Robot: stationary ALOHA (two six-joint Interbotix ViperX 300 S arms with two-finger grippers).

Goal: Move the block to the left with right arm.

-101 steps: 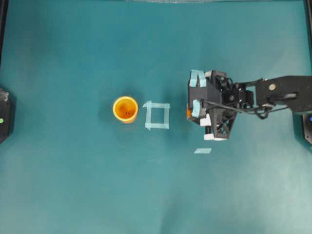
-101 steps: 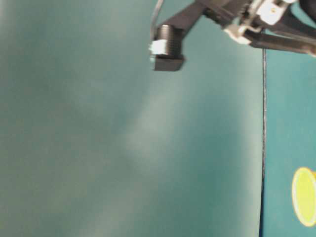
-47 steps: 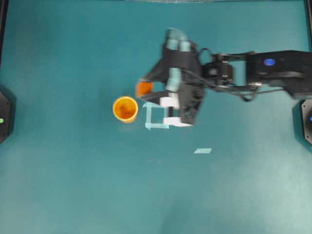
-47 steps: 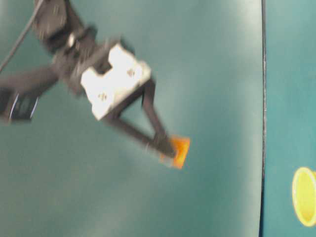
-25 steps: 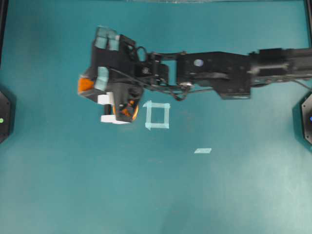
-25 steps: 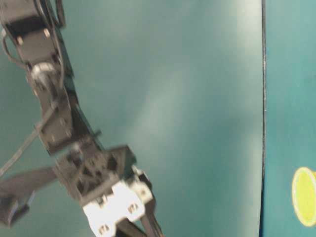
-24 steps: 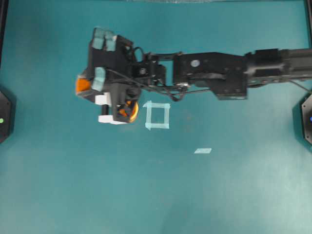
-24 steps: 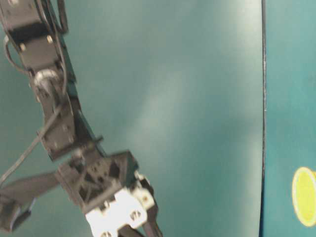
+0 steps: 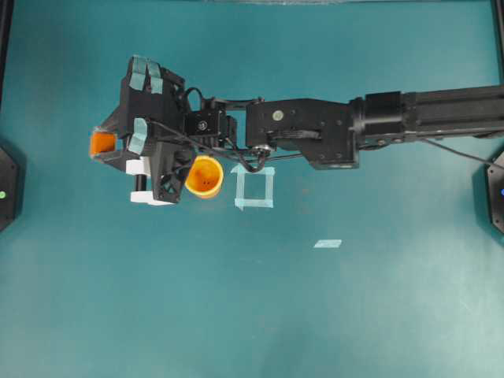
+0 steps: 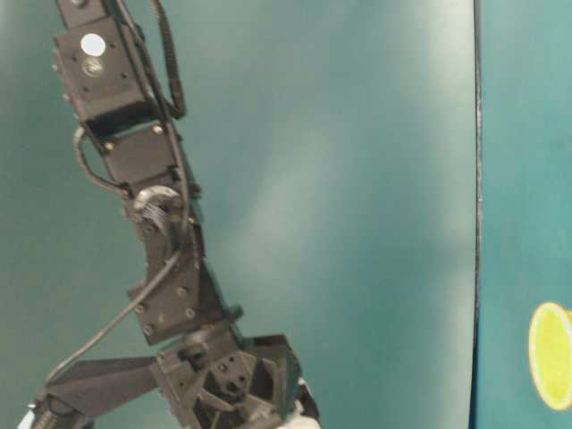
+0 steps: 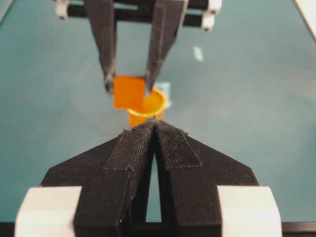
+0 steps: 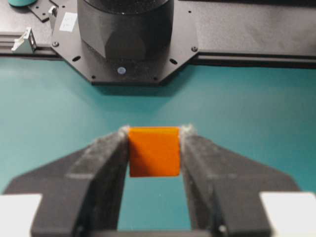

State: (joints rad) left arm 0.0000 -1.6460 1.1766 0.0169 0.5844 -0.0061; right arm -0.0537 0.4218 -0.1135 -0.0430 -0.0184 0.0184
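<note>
Block (image 12: 153,151) clamped between right fingers (image 12: 106,163), both pads touching.

Right arm (image 9: 331,130) extended from right edge of overhead frame across to left-centre. Right gripper (image 9: 101,144) with block (image 9: 101,143) clamped between fingers: was right of tape square (image 9: 254,187) at frame centre, now left of cup (image 9: 204,176), past it. Block lifted off table since first frame.
</note>
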